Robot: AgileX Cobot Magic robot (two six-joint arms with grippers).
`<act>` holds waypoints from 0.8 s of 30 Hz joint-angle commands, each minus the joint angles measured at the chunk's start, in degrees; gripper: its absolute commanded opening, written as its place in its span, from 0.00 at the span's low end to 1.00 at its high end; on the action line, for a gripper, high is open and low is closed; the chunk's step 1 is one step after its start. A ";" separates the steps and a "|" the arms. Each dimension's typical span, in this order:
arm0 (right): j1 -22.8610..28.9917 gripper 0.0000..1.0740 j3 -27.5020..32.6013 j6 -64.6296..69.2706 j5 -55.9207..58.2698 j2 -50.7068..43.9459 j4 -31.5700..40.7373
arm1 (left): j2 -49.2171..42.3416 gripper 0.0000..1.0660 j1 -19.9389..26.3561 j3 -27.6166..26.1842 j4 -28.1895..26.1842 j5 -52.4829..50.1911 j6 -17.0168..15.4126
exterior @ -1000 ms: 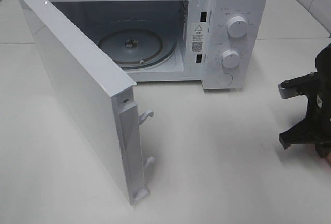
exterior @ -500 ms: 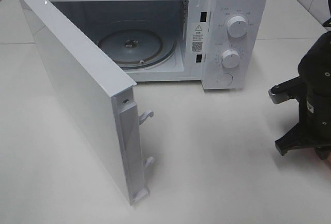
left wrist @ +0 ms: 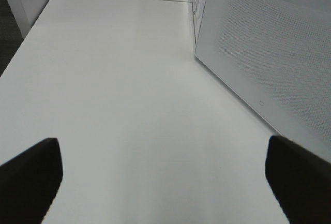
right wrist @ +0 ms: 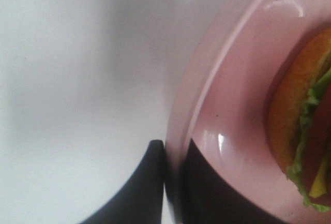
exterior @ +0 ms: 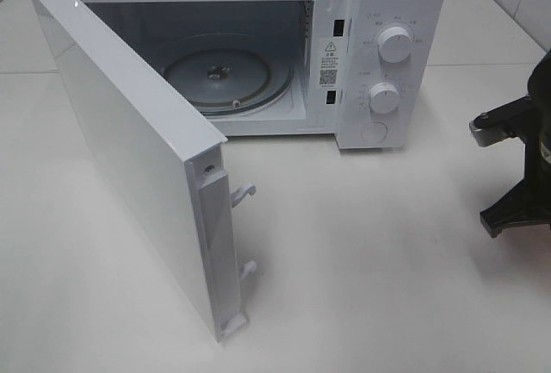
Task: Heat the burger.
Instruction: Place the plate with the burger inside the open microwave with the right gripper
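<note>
The burger point(right wrist: 302, 120) shows only in the right wrist view: an orange-brown bun edge with green lettuce and yellow cheese, lying on a pink plate point(right wrist: 232, 105). My right gripper point(right wrist: 173, 188) is shut on the plate's rim, one finger on each side. In the exterior view it point(exterior: 521, 166) sits at the far right edge, right of the microwave, and the burger and plate are out of frame there. My left gripper point(left wrist: 160, 182) is open and empty above the table, beside the open microwave door point(left wrist: 269, 53).
The white microwave point(exterior: 387, 11) stands at the back with its door point(exterior: 129, 149) swung wide toward the front left. Its glass turntable point(exterior: 228, 80) is bare. Two knobs point(exterior: 394, 44) are on its right panel. White table point(exterior: 370, 261) lies in front.
In the exterior view my right gripper came a little left into view, then drew back to the right and slightly toward the back. The microwave and door have not moved.
</note>
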 commanded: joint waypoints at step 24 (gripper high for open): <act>12.95 0.00 -0.06 -1.66 10.94 -6.30 -2.64 | -0.86 0.95 -0.29 0.00 -0.17 0.00 0.00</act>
